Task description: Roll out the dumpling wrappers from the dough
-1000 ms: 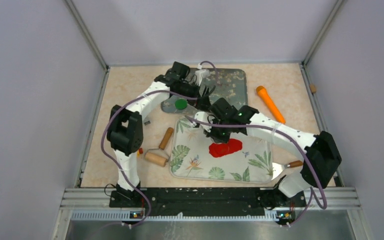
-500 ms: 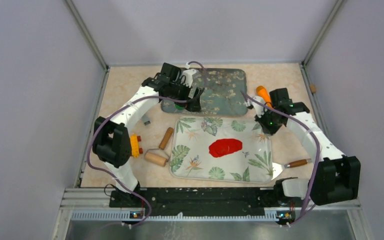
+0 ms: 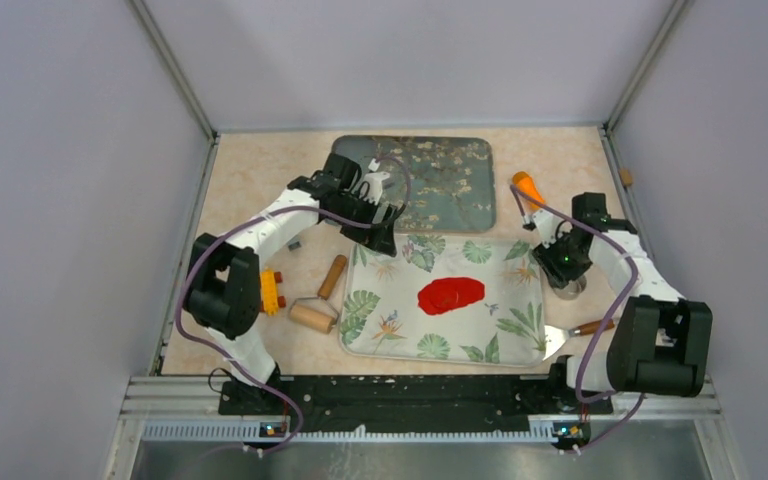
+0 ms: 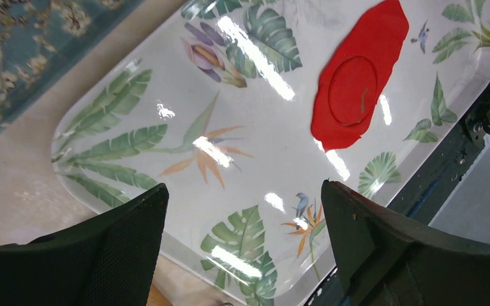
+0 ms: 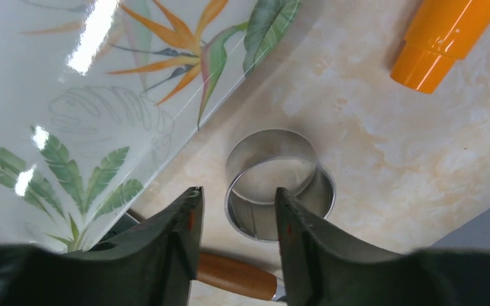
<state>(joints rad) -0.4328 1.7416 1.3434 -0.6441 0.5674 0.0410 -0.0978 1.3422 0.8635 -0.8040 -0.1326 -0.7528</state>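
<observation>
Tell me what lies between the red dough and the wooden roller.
Top view: only bare leaf-print tray and a sliver of table lie between the red dough and the wooden roller.

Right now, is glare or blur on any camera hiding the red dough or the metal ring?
Left wrist: bright glare streaks cross the glossy tray, one just below the red dough, but the circle pressed in it stays readable. Right wrist: glare patches on the tray only; the metal ring is sharp. Top external: even light, soft shadows, no glare.
</observation>
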